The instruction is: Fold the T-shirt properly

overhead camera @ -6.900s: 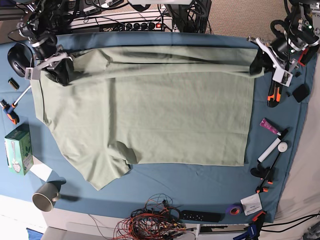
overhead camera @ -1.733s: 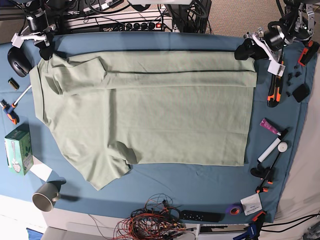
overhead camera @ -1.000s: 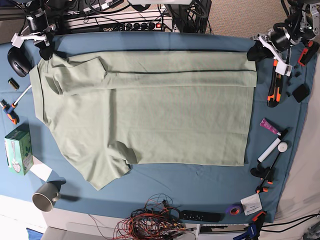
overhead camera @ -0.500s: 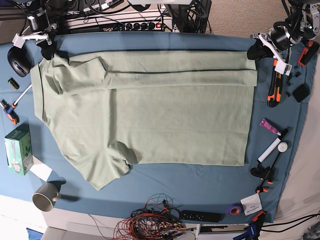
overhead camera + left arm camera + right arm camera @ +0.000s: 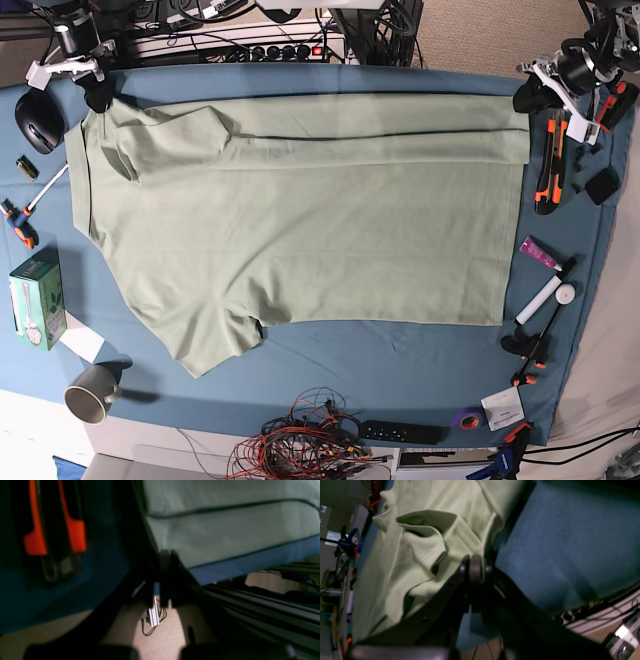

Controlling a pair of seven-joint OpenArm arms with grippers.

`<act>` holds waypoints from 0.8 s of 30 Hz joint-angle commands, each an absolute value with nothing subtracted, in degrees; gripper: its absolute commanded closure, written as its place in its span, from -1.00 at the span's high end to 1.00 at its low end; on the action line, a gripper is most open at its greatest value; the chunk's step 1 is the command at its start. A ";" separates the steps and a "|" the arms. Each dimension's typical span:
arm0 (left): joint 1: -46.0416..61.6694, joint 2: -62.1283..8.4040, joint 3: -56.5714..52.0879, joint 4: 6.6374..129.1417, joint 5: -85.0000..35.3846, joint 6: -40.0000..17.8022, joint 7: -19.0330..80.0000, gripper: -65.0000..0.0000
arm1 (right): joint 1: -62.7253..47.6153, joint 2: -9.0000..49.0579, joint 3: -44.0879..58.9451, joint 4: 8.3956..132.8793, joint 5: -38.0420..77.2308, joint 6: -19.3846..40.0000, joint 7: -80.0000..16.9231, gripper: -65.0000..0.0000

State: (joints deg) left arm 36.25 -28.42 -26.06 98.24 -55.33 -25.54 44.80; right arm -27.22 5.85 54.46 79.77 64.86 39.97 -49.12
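The pale sage-green T-shirt [image 5: 300, 220] lies spread flat on the blue table cloth [image 5: 400, 360], its far edge folded over into a band and one sleeve sticking out at the front left. My left gripper [image 5: 530, 96] is shut on the shirt's far right corner; the left wrist view shows its jaws [image 5: 160, 555] closed at the shirt's edge [image 5: 225, 530]. My right gripper [image 5: 97, 96] is shut on the far left corner by the other sleeve; the right wrist view shows its closed jaws [image 5: 473, 560] against the bunched sleeve [image 5: 425, 537].
A black mouse [image 5: 35, 118], a green box [image 5: 35, 298] and a mug [image 5: 92, 392] sit left. An orange-handled cutter [image 5: 548, 165], a pink tube [image 5: 540, 252] and a white marker [image 5: 545, 298] lie right. Loose wires [image 5: 310, 440] and a remote [image 5: 400, 432] line the front edge.
Both grippers have moved outward and toward the far edge. The shirt has been drawn wider and farther back, and its right edge now lies further right.
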 commanded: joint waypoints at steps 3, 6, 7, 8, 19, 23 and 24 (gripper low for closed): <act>37.82 -29.89 -26.65 98.63 -54.33 -25.15 45.89 -1.00 | -29.78 6.66 54.70 82.00 65.12 40.00 -49.76 -1.00; 38.46 -30.52 -26.65 98.63 -55.33 -25.23 46.37 -1.00 | -31.48 6.68 54.72 84.68 65.10 40.00 -49.74 -1.00; 38.48 -30.61 -26.65 98.63 -55.31 -25.54 46.59 -1.00 | -31.94 6.66 54.72 85.67 65.08 40.00 -49.74 -1.00; 38.57 -30.83 -26.65 98.63 -55.35 -25.56 46.54 -1.00 | -32.42 6.66 54.72 86.63 65.08 40.00 -49.71 -1.00; 39.27 -33.80 -26.65 98.63 -55.75 -25.56 47.20 -1.00 | -33.69 6.66 54.76 91.18 62.92 40.00 -49.50 -1.00; 40.23 -34.87 -26.65 98.63 -55.77 -25.58 47.22 -1.00 | -34.30 6.66 54.83 91.18 62.24 40.00 -49.32 -1.00; 40.36 -35.14 -26.65 98.63 -55.77 -25.58 47.27 -1.00 | -34.52 6.66 54.83 91.18 62.00 40.00 -49.30 -1.00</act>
State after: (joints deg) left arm 39.75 -34.04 -26.17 98.28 -56.82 -26.00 46.54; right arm -33.74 5.72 54.30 90.17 61.32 39.53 -50.57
